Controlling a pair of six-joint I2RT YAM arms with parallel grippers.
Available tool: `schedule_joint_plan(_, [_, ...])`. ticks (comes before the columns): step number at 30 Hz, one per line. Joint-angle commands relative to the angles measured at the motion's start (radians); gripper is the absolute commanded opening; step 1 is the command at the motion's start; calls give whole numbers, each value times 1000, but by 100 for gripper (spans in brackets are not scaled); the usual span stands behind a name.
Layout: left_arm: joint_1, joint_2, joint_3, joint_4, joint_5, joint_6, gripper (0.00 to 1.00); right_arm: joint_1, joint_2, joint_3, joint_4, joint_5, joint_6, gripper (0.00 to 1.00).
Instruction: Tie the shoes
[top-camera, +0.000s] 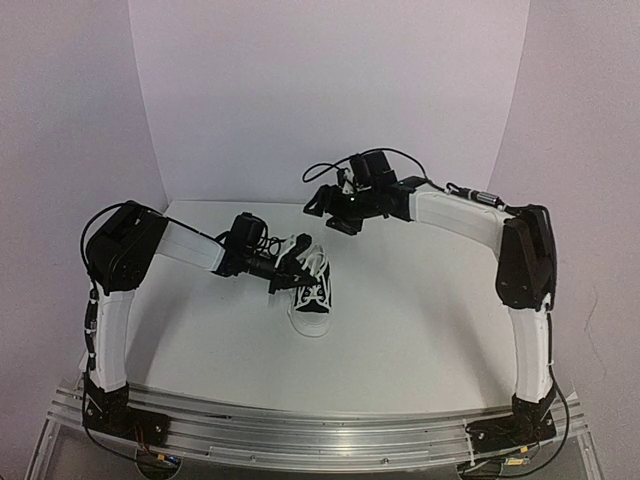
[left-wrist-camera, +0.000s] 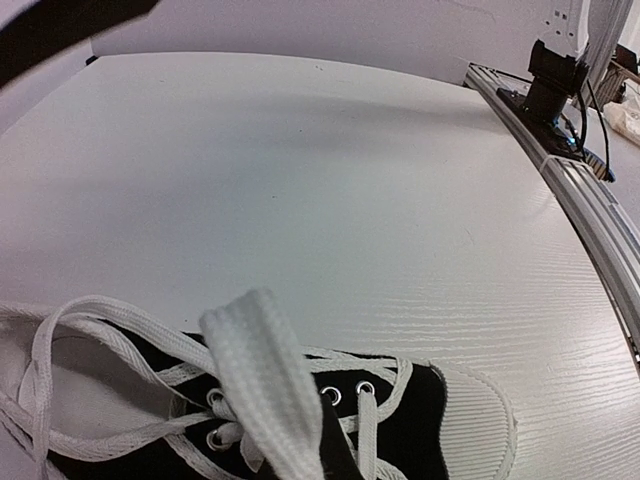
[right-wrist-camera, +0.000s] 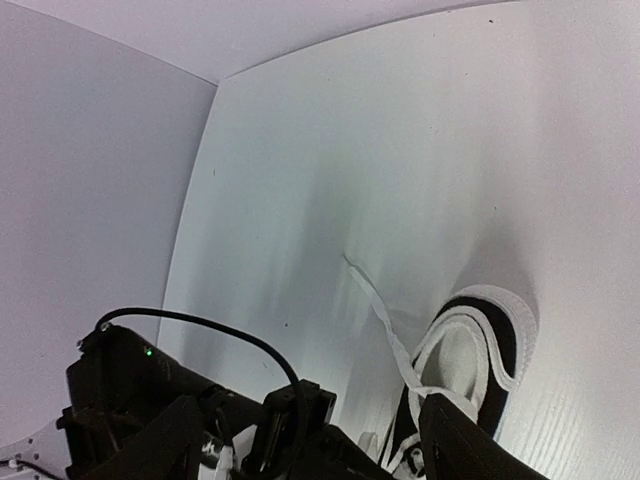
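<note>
- Left fingers (top-camera: 286, 268): low at the open collar of the sneaker (top-camera: 313, 292), pressed together on a flat white lace (left-wrist-camera: 258, 385).
- Pinched lace: lifting off the eyelets toward the left wrist lens, running out of that view at the bottom edge.
- Right fingers (top-camera: 318, 199): spread apart, holding nothing, raised above the surface (top-camera: 420, 330), behind the sneaker and clear of it.
- Sneaker: upright on its sole near the middle of the surface, white toe cap (left-wrist-camera: 472, 425) toward the arm bases, heel toward the back wall.
- Relative to the fingers: collar touching or just beside the left pair, which of the two not clear. Whole shoe lower than the right pair and nearer the bases.
- From the right wrist: heel opening with its white rim at lower right, left arm's dark wrist just beside it at the bottom.
- Second lace end (right-wrist-camera: 368, 290): loose on the surface, trailing away from the heel.
- Lacing criss-crossed through the eyelets, slack loops over the tongue, still untied.
</note>
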Motion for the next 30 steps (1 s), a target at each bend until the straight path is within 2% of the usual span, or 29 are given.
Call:
schedule_joint_plan(1, [1,-47,8,27,5,-14,0,-7,-158,-190,63,2,21,74])
schedule_joint_plan(4, [1,-41,15,27,6,-18,0,25,-186,-315,159,-30,21,78])
schedule_joint_plan(8, [1,-35,21,25,3,-17,0,55,-158,-332,198,-27,7,81])
schedule_joint_plan(11, [1,-34,21,26,3,-18,0,55,-145,-357,250,-3,14,75])
schedule_joint_plan(15, [1,-31,26,27,2,-21,0,55,-102,-323,265,-35,21,60])
schedule_joint_plan(17, [1,-28,31,27,-3,-33,0,55,-109,-346,277,-38,42,58])
schedule_joint_plan(22, [1,-27,32,46,-3,-53,0,39,-241,-601,517,-41,141,58])
schedule_joint_plan(30, [1,-25,39,28,1,-37,0,51,-237,-618,582,-31,133,63])
